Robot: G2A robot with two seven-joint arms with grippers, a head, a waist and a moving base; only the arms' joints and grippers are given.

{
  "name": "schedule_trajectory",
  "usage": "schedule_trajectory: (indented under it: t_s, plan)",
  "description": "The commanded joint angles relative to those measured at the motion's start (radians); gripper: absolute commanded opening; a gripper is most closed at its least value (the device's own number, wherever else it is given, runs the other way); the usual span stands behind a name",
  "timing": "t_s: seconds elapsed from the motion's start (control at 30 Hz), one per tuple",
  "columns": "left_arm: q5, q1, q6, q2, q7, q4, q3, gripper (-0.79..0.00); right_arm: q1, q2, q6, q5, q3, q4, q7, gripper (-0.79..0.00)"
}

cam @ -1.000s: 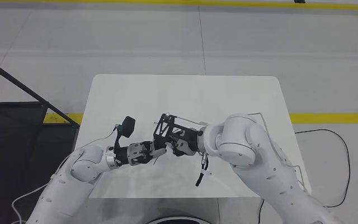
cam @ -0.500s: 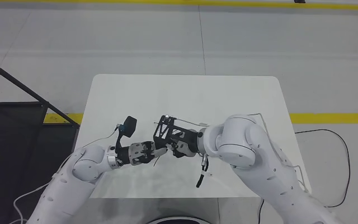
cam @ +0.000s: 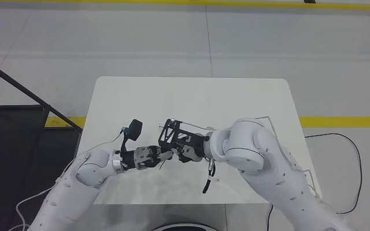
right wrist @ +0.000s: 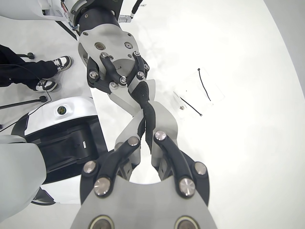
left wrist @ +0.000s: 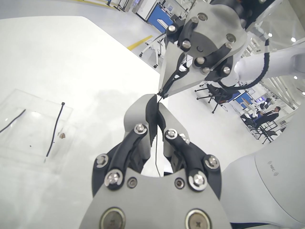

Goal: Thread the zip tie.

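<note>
- Two grippers meet tip to tip above the surface (cam: 243, 104), slightly toward 8 o'clock from its middle in the top view.
- The left gripper (left wrist: 156, 102) is at the end of the arm lying toward 8 o'clock.
- Its jaws are clenched on the zip tie (left wrist: 155, 148), a thin black strand that runs between the black pads and out behind them.
- The zip tie is held off the surface. Its short end sticks out past the left fingertips and touches the tips of the right gripper (left wrist: 164, 92).
- The right gripper is at the end of the arm lying toward 4 o'clock, and its tips point straight at the left gripper.
- Its jaws are pressed together. A small dark bit sits at their very tips, too small to tell whether it belongs to the zip tie.
- Two spare ties (left wrist: 55, 129) lie flat and apart from each other on a clear sheet (left wrist: 28, 144).
- The clear sheet rests on the surface, well apart from both grippers.
- One small brown scrap (left wrist: 62, 135) lies on the sheet just beside one of the spare ties.
</note>
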Motion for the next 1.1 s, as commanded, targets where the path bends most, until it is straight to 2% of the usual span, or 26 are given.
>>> schedule_trajectory:
  t_s: [0.0, 0.07, 0.1, 0.47, 0.9, 0.97, 1.07]
  plan:
    - [-0.004, 0.0, -0.001, 0.0, 0.013, 0.005, -0.003, -0.785, -0.005, 0.003, 0.004, 0.001, 0.009, -0.005, -0.006, -0.157]
    - [-0.012, 0.001, -0.006, 0.0, 0.029, 0.01, -0.008, -0.785, -0.019, 0.007, 0.009, -0.003, 0.028, -0.019, -0.024, -0.025]
    - [-0.015, 0.002, -0.009, 0.0, 0.037, 0.013, -0.012, -0.785, -0.031, 0.011, 0.012, -0.009, 0.04, -0.028, -0.034, 0.0]
    - [-0.075, 0.041, -0.071, -0.008, 0.204, 0.023, -0.048, -0.785, -0.27, 0.053, 0.047, -0.093, 0.192, -0.187, -0.226, 0.0]
    - [-0.076, 0.044, -0.057, -0.009, 0.215, 0.019, -0.048, -0.785, -0.28, 0.053, 0.043, -0.089, 0.187, -0.18, -0.244, 0.0]
    - [-0.071, 0.048, -0.022, -0.013, 0.24, 0.004, -0.045, -0.785, -0.289, 0.053, 0.03, -0.091, 0.18, -0.158, -0.278, 0.0]
    - [-0.047, 0.054, -0.013, -0.025, 0.335, 0.004, -0.043, -0.785, -0.307, 0.053, 0.01, -0.082, 0.183, -0.128, -0.359, 0.0]
